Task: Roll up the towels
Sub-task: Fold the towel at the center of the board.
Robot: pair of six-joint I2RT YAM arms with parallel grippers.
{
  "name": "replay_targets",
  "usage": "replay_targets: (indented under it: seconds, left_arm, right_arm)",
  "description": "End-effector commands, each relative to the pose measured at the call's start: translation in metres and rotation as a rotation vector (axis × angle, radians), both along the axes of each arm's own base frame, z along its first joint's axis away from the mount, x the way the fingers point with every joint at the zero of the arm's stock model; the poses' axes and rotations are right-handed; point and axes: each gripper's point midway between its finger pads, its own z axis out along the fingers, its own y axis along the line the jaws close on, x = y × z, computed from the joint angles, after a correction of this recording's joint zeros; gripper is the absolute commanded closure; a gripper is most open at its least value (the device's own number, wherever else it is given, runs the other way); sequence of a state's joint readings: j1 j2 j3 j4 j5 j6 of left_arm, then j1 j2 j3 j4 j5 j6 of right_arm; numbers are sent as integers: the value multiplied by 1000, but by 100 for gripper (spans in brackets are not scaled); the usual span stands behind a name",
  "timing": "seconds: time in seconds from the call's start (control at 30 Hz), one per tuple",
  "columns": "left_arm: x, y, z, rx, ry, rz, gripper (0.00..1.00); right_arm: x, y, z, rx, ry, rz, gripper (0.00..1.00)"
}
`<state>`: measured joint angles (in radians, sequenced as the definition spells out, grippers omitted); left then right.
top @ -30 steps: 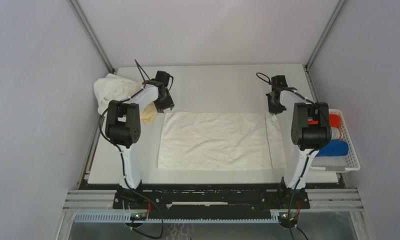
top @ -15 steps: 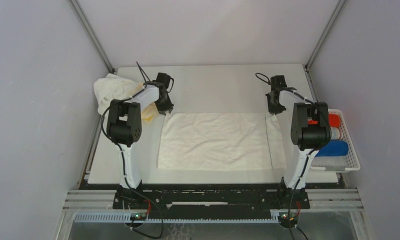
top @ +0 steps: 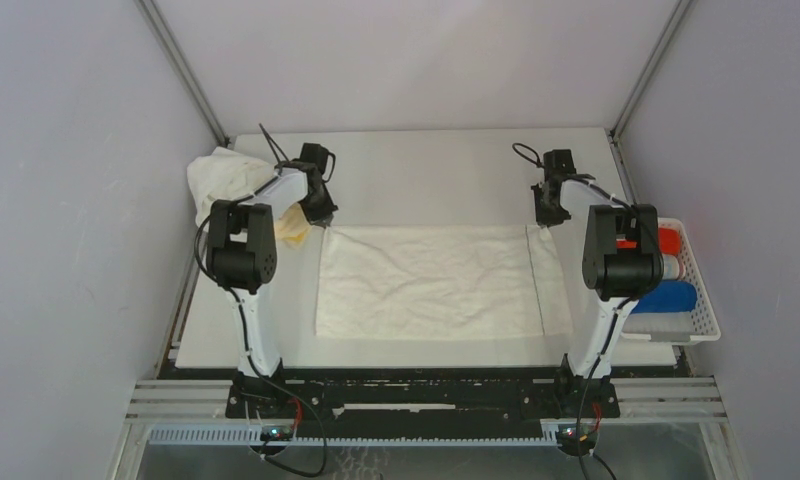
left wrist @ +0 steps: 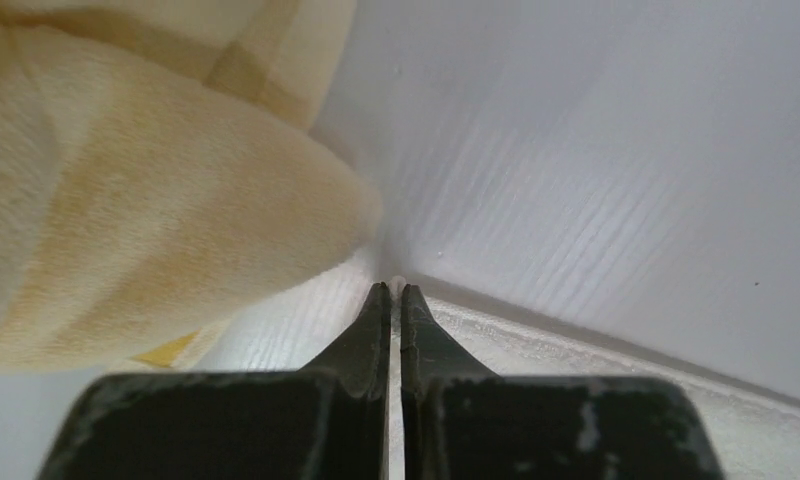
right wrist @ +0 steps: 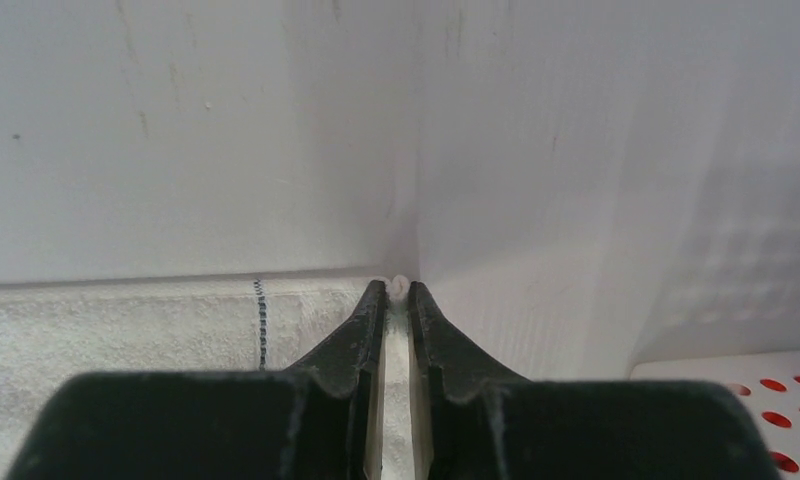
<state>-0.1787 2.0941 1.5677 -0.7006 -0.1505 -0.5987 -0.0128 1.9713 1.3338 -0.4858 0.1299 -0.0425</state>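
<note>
A white towel (top: 431,282) lies spread flat in the middle of the table, with a thin dark stitch line near its right end. My left gripper (top: 319,222) is shut on its far left corner (left wrist: 397,283). My right gripper (top: 543,222) is shut on its far right corner (right wrist: 399,284). The towel's far edge is stretched straight between the two grippers. A heap of cream and pale yellow-orange towels (top: 238,187) sits at the far left, right beside my left gripper, and fills the left of the left wrist view (left wrist: 146,200).
A white slatted basket (top: 684,290) stands off the table's right edge, holding rolled towels, one blue (top: 666,297), one red and one light. Its corner shows in the right wrist view (right wrist: 756,400). Grey walls close in on three sides.
Both grippers have moved only slightly at the towel's far corners. The left one shifted left toward the cream heap. The far edge is now pulled straighter and wider.
</note>
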Motion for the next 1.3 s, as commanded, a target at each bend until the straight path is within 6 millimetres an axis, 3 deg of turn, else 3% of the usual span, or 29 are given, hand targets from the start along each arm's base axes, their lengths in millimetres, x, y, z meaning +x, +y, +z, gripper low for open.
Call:
replay_targets:
  seconds: [0.0,0.2,0.37,0.73,1.0,1.27]
  left_arm:
    - [33,26,62,26,-147,9,100]
    - [61,23,92,32,-225,-27,100]
    - [62,29,111,55,-257,-33,100]
    - [1,35,117,40,-233,-8,100]
    - [-62,40,102,19,-172,54,100]
    - [-102,44,84,15,-127,83,100]
  right_arm:
    - [29,-13,27,17,-94,-28,95]
    - [62,-15,57,19,-168,-13,95]
    - [69,-13,81,53,-213,-7,95]
    - [13,-4,94,119,-218,-91,98]
    - [-29,-14,119,90,-268,-215,99]
    - [-71,-23,111,120,-289,-363,99]
